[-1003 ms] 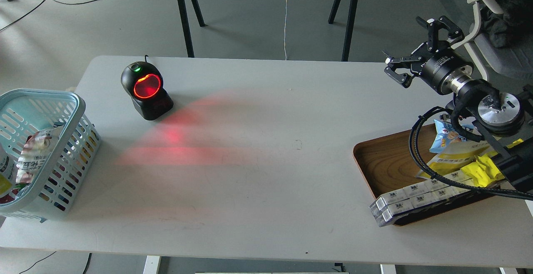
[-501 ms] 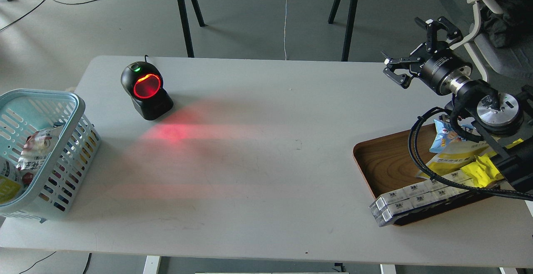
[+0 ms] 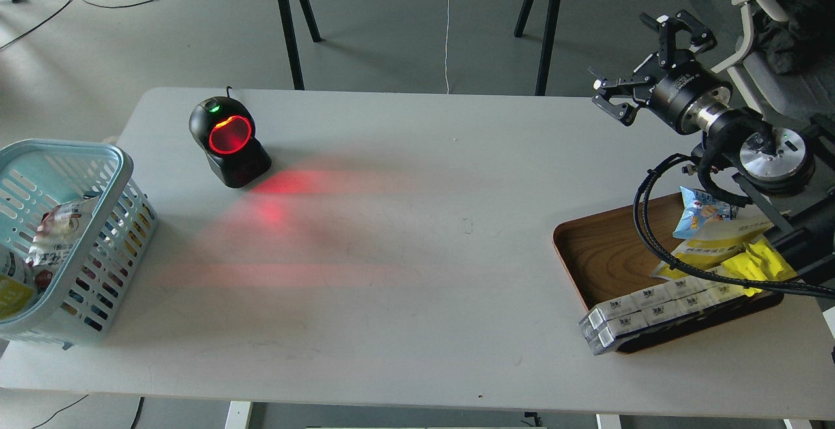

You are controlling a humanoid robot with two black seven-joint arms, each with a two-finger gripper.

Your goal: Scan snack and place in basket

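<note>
Fingers (image 3: 613, 111) spread, white table (image 3: 417, 272), grey floor (image 3: 391, 31)

The snack (image 3: 716, 241) is a flat yellow-and-white pouch lying in the basket at the left side of the table, partly cut off by the frame, so its printing cannot be read. The basket (image 3: 124, 168) is light blue plastic with slotted sides and a rolled rim. It stands upright at the table's left edge, cut off by the frame, with a few packets inside it.
</note>
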